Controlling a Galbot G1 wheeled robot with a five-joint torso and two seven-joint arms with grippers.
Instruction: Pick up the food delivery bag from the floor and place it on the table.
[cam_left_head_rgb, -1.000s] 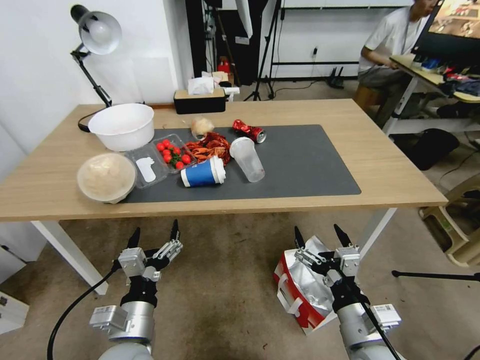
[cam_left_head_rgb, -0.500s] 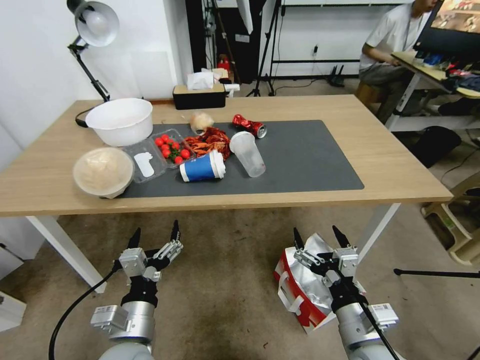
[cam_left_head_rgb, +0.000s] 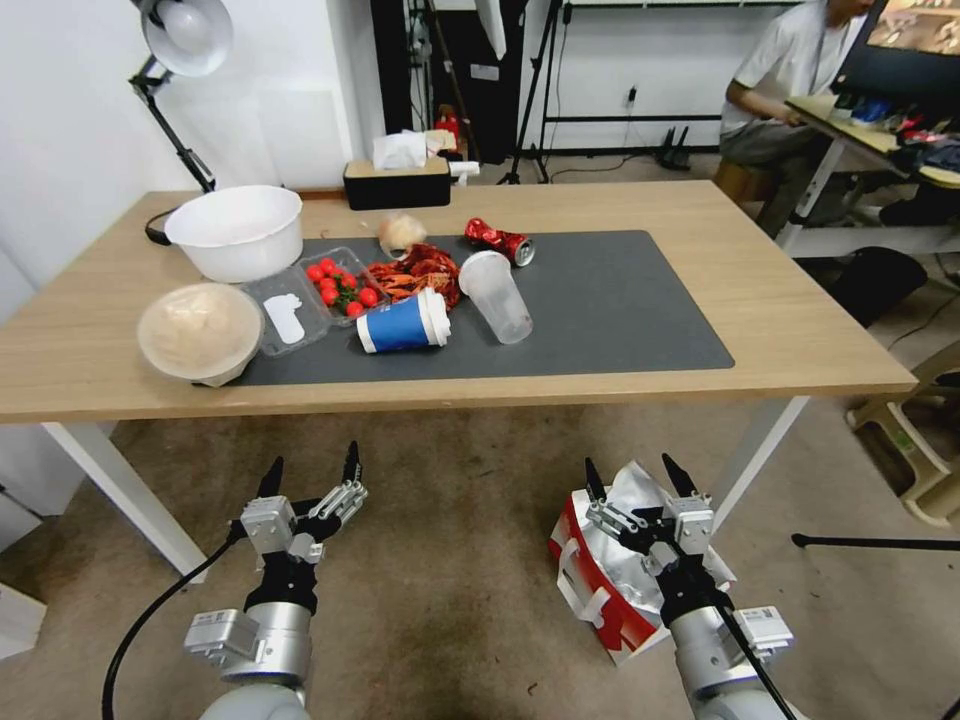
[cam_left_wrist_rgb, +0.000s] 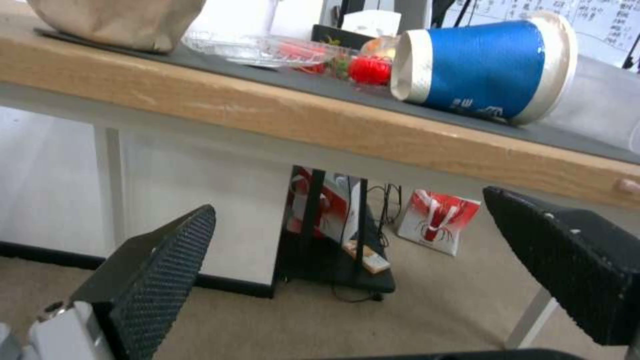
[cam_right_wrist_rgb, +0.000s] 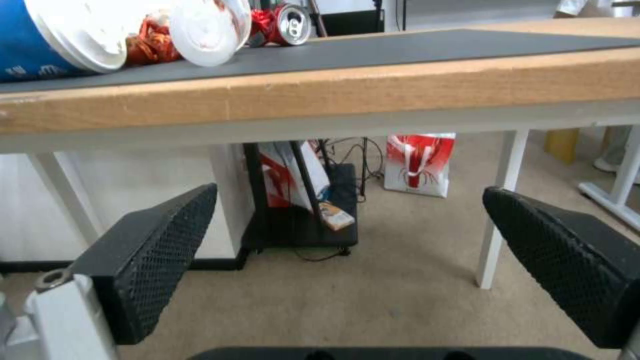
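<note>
My left gripper (cam_left_head_rgb: 308, 468) hangs spread and empty over the floor (cam_left_head_rgb: 450, 600), short of the table (cam_left_head_rgb: 800, 340) edge. My right gripper (cam_left_head_rgb: 636, 475), likewise spread with nothing held, sits above the food delivery bag (cam_left_head_rgb: 590, 585), which stands open on the carpet beside the table's right leg, foil lining exposed. I judge the bag light, soft-walled and easily crushed or torn; the white strap handles (cam_left_head_rgb: 588, 608) look like the soundest hold. The blue cup (cam_left_head_rgb: 402, 324) carries small white print, illegible. No writing on the bag can be read.
</note>
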